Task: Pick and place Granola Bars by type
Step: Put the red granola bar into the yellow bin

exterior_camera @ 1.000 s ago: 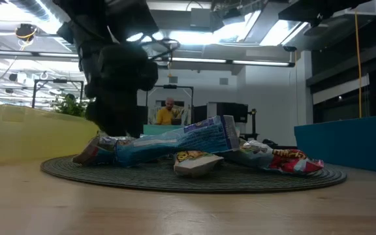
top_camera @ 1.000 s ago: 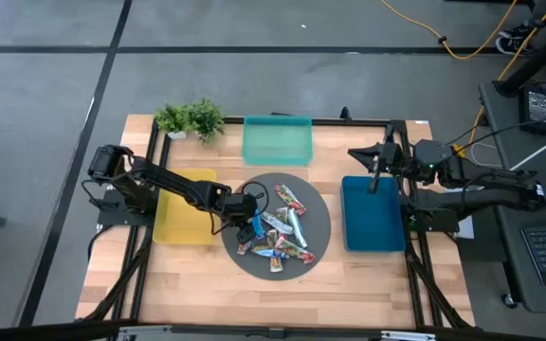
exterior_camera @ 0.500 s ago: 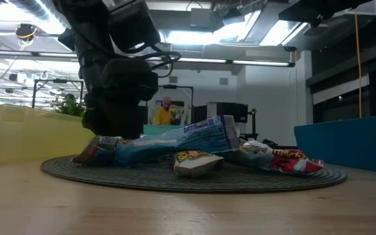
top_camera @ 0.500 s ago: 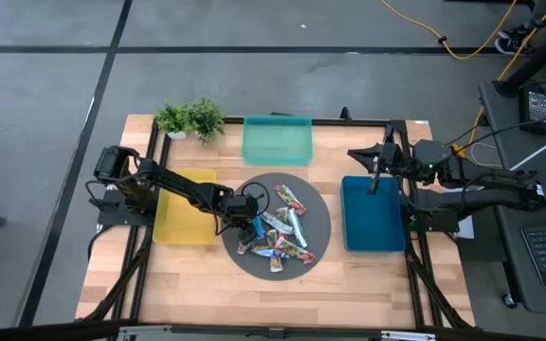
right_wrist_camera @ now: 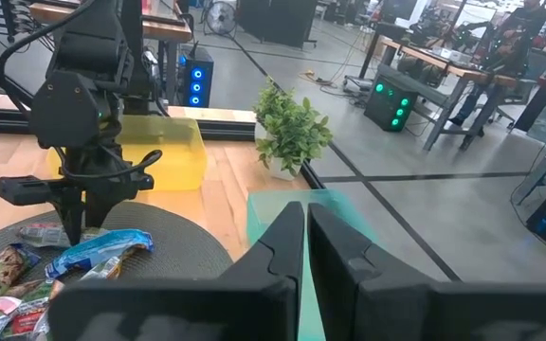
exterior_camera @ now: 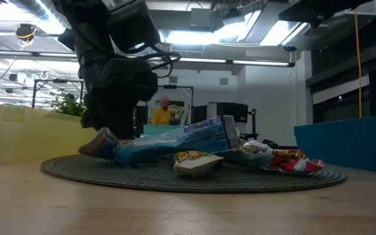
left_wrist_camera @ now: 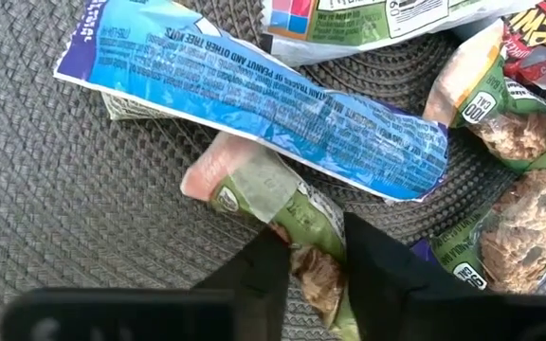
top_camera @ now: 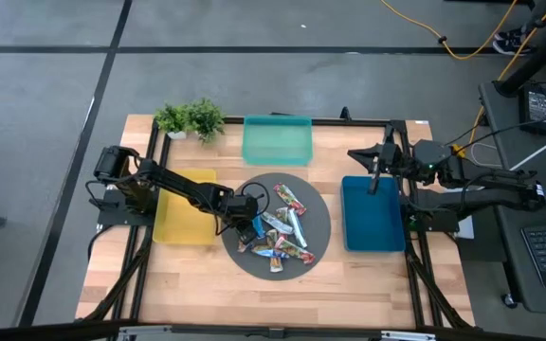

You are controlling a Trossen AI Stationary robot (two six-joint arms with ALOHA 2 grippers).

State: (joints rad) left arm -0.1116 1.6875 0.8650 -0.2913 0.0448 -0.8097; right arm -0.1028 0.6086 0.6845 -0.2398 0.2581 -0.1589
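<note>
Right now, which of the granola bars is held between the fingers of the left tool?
The green-wrapped bar, with its pinkish end sticking out beneath the long blue bar. The left tool is closed on it alone; the other bars lie free on the round mat.

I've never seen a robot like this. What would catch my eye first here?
Probably the heap of granola bars on the round grey mat mid-table, with the left gripper pinching a green-wrapped bar at its edge. Yellow, teal and blue trays ring the mat; the right gripper waits over the blue one.
</note>
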